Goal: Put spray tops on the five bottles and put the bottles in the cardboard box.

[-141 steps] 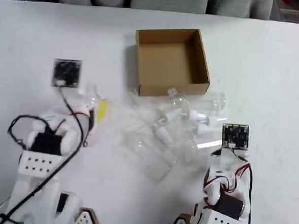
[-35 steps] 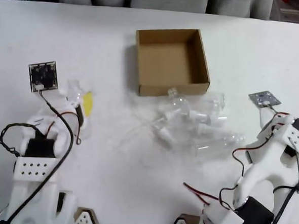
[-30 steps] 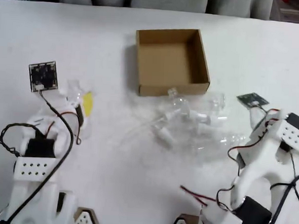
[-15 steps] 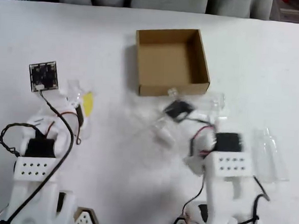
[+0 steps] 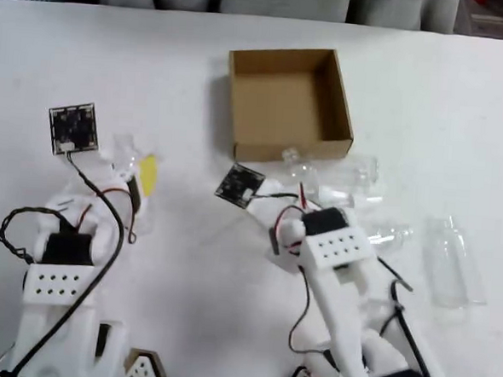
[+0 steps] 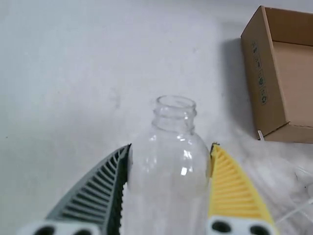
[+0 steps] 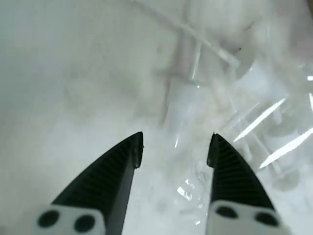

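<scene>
Early stage: cardboard box (image 5: pixel 292 148) is empty, and no bottle looks capped. Left jaws are clamped on an uncapped bottle (image 6: pixel 171 164), well apart from the box. Right jaws are spread wide, holding nothing, over loose spray tops (image 7: pixel 183 105) by the bottle heap (image 5: pixel 346 173) near the box. One lone bottle (image 5: pixel 450 262) lies on the desk (image 5: pixel 157 55).

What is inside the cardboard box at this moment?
The cardboard box holds nothing visible: bare brown floor, no bottle. Its near wall may hide a thin strip of floor.
</scene>
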Action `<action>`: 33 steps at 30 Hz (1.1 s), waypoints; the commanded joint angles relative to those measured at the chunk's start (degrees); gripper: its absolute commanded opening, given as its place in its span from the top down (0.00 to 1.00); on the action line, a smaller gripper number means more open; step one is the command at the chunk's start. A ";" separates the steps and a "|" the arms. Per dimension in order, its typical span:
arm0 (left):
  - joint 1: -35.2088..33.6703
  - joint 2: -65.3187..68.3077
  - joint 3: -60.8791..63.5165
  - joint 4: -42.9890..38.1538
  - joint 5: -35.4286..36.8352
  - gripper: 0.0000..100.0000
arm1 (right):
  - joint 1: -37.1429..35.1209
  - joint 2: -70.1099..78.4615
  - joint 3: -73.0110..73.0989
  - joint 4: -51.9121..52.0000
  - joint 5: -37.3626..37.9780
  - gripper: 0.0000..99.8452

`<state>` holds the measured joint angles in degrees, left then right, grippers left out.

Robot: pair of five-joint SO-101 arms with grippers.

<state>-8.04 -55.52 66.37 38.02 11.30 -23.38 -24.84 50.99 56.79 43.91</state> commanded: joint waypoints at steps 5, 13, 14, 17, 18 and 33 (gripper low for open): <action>0.66 -1.71 -0.26 -1.58 -0.44 0.94 | -0.04 8.48 -0.88 -8.75 -0.62 0.83; 0.75 -1.71 -0.26 -1.58 -0.44 0.94 | 0.31 14.46 -1.58 -13.67 -0.53 0.89; 0.75 -1.71 -0.26 -1.58 -0.44 0.94 | 0.40 14.46 -2.20 -12.97 -0.53 0.94; 0.75 -1.71 -0.26 -1.58 -0.44 0.94 | 2.33 13.58 -5.19 -7.52 -0.62 0.96; 0.75 -1.71 -0.26 -1.58 -0.44 0.94 | 3.21 12.79 -6.24 -4.79 -0.26 0.97; 0.75 -1.71 0.18 -1.58 -0.44 0.94 | 51.03 -18.95 -10.99 24.66 48.26 0.98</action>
<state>-8.04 -55.52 66.99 38.02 11.30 13.10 -39.43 42.20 81.23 79.78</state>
